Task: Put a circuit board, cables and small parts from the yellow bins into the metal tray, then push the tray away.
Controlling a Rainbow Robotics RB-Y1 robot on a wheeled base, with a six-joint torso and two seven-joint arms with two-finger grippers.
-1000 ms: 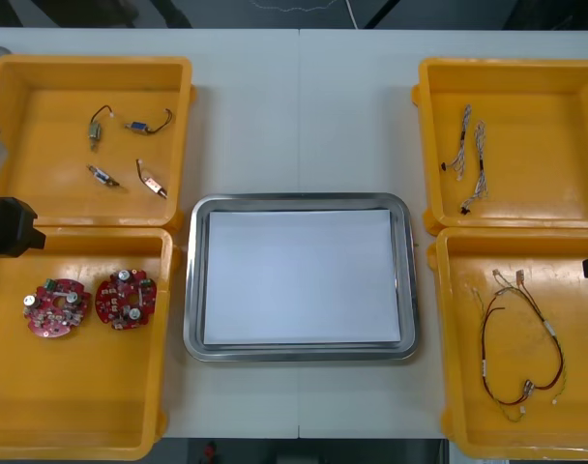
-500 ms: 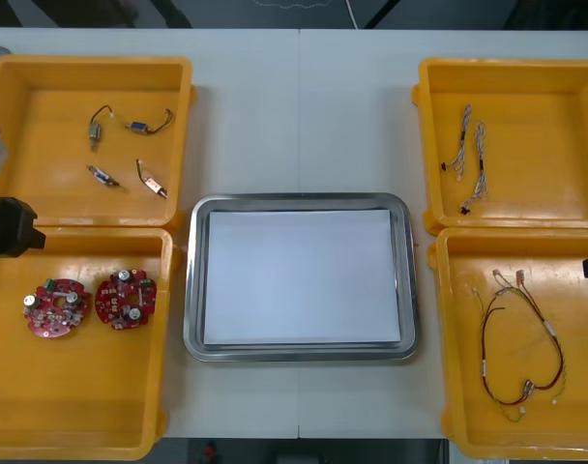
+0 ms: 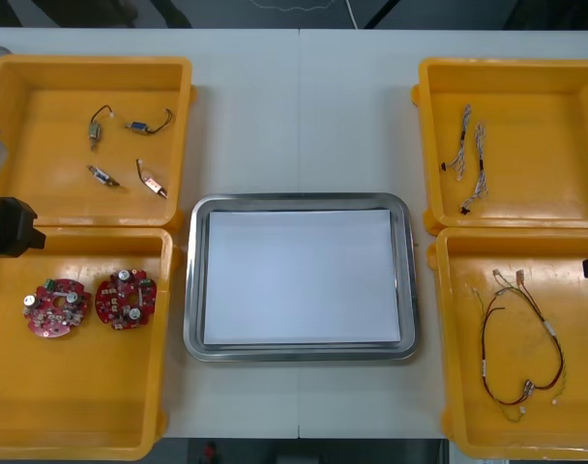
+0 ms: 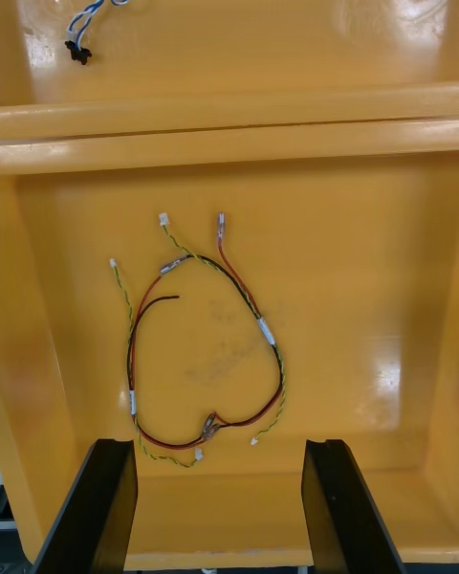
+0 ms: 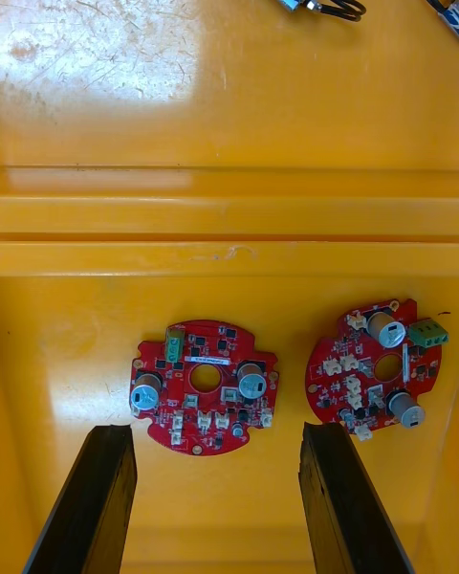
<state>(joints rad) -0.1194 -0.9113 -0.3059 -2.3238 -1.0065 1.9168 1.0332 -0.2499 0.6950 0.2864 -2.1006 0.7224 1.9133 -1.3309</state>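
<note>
So the table (image 3: 304, 116) has four yellow bins, two per side, with the metal tray (image 3: 191, 280) in the middle, white inside and nothing in it yet.

The left gripper (image 5: 215, 435) hangs over the near-left bin (image 3: 81, 425), fingers spread wide and holding nothing. Two round circuit boards (image 5: 204, 386) lie flat on the bin floor. The outer one sits just past the fingertips, in line with the gap between them, and the one nearer the tray (image 5: 376, 368) sits beyond one finger.

The right gripper (image 4: 220, 450) is over the near-right bin (image 3: 458, 387), also wide open and empty. The red and yellow cable (image 4: 260, 326) loops just ahead of its tips, long axis running away from the fingers, loose ends pointing at the far-right bin (image 3: 526, 87).

In that bin the blue and white cables (image 3: 471, 155) lie side by side, running far to near. Small metal parts (image 3: 137, 126) are scattered in the far-left bin (image 3: 43, 184)
</note>
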